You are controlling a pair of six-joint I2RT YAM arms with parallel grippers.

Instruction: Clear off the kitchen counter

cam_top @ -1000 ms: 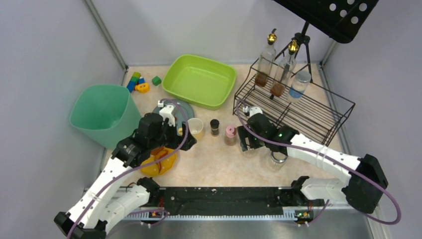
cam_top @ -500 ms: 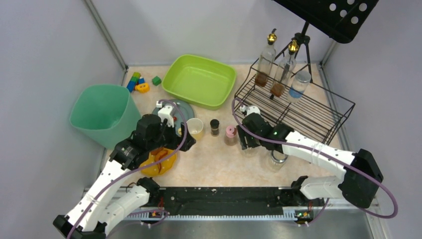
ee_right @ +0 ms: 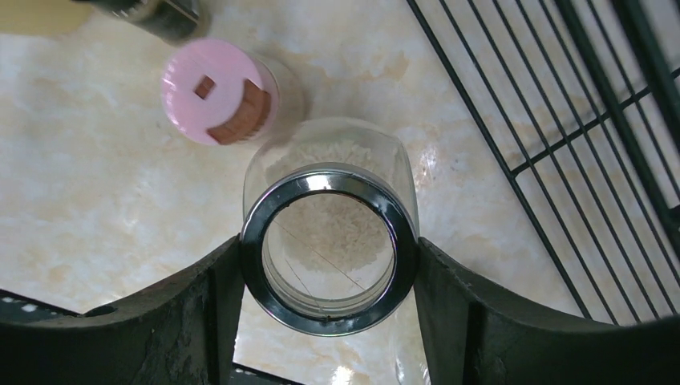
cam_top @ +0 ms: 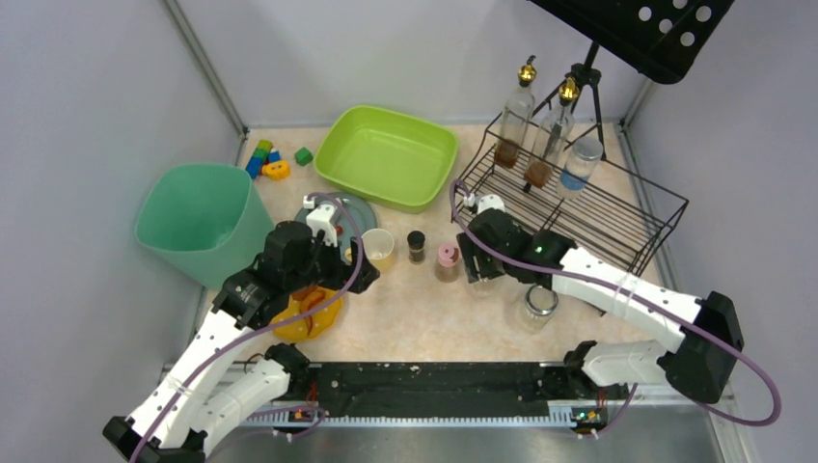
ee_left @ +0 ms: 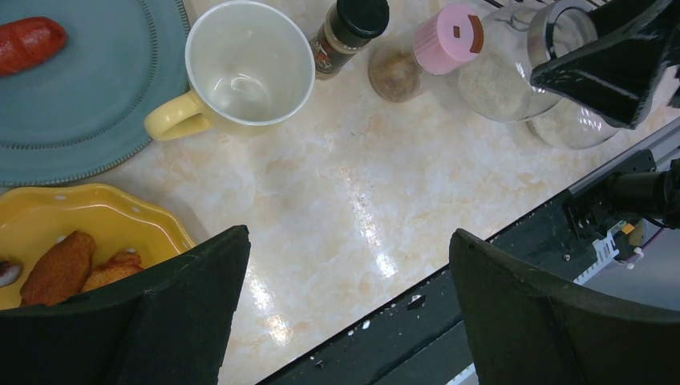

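The kitchen counter [cam_top: 424, 318] is a beige stone-patterned surface. My right gripper [cam_top: 479, 265] is shut on a glass jar [ee_right: 329, 241] with a metal rim and white grains inside, its fingers [ee_right: 200, 313] against both sides of the rim. A pink-lid shaker [ee_right: 216, 100] stands right beside it. My left gripper [ee_left: 349, 241] is open and empty above the counter's front edge. It hangs near a yellow plate [ee_left: 72, 224] of fried pieces. A yellow mug [ee_left: 248, 68], a black-cap spice bottle [ee_left: 349, 28] and a teal plate [ee_left: 72, 104] with a sausage lie beyond.
A second glass jar [cam_top: 536, 307] stands near the front. A wire rack [cam_top: 579, 203] with bottles is at the back right. A lime basin [cam_top: 386, 154] is at the back, a green bin [cam_top: 198, 222] and toy blocks [cam_top: 265, 162] at the left. A black rail [cam_top: 434, 386] runs along the front.
My right arm has shifted a little toward the back, and the second glass jar now shows fully. The left arm has barely moved.
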